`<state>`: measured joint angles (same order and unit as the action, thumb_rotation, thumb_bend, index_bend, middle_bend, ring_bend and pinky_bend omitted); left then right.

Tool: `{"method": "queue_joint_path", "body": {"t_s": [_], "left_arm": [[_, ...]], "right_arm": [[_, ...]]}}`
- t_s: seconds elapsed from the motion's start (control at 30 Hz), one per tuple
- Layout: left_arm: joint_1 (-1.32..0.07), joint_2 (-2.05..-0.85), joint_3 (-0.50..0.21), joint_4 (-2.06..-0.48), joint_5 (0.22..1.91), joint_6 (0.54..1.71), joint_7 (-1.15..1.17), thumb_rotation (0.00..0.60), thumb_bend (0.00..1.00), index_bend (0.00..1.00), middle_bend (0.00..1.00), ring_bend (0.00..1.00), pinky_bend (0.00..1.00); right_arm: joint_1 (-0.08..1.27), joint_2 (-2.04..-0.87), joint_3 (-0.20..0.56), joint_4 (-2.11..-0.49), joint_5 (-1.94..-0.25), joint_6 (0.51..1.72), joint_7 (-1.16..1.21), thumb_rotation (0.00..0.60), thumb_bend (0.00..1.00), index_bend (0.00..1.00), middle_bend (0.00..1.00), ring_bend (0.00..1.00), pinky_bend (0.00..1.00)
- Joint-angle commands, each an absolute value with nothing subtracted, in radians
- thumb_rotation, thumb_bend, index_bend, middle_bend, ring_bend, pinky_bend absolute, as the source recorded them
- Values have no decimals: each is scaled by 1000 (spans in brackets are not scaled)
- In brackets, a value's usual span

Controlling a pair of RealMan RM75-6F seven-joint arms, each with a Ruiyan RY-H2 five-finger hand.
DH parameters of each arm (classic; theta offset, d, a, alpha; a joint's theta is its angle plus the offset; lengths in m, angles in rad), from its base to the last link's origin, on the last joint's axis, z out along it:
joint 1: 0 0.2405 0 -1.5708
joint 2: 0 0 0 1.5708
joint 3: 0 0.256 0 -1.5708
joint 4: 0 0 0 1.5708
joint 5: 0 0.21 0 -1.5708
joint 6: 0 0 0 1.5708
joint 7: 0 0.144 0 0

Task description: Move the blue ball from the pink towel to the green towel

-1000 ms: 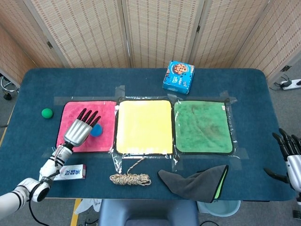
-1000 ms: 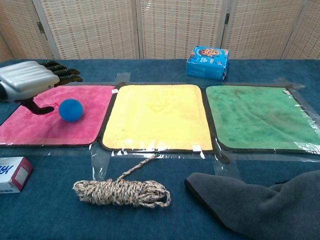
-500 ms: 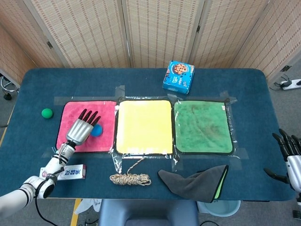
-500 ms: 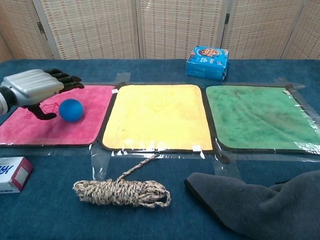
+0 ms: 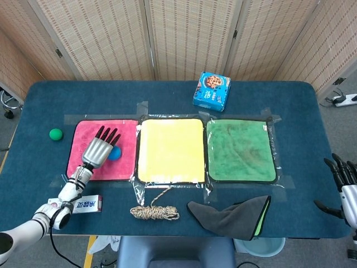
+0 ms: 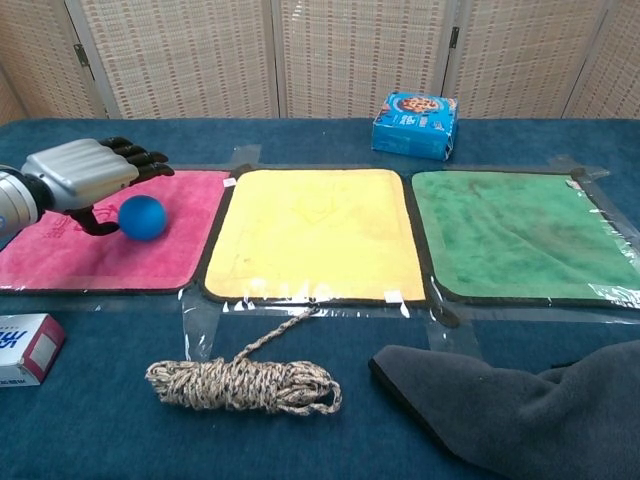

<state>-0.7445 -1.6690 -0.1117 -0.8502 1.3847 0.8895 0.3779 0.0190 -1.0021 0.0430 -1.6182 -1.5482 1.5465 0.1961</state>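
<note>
Sliding forward from overhead, the silver left hand (image 5: 100, 148) is now beside the small blue ball (image 5: 115, 153) on the pink towel (image 5: 128, 134). From the chest camera, its fingers (image 6: 140, 158) arch unclenched beside the ball, nothing grasped; the green towel (image 6: 520, 230) waits. The right hand (image 5: 341, 173) idles, released.
</note>
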Motion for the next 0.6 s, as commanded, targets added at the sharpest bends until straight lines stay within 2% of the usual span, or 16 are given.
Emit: {"method": "queue_joint_path", "body": {"t_s": [0.03,0.33,0.6], "left_arm": [[-754,-1691,-107,-823,1394,896,358,600,366,0,0,0,0],[-793,-1721,-120,-827,1424,943,349,600,365,0,0,0,0],[-840,-1722,-139,-904,1447,977,407,600,366,0,0,0,0]], "right_arm": [[18,-1001,44,-1621,-1549,1549,195,600,84,59,32,72,0],[12,-998,44,-1628,-1552,1558,191,600,85,59,32,71,0],[4,-997,44,-1628,-1548,1567,195,600,85,59,32,72,0]]}}
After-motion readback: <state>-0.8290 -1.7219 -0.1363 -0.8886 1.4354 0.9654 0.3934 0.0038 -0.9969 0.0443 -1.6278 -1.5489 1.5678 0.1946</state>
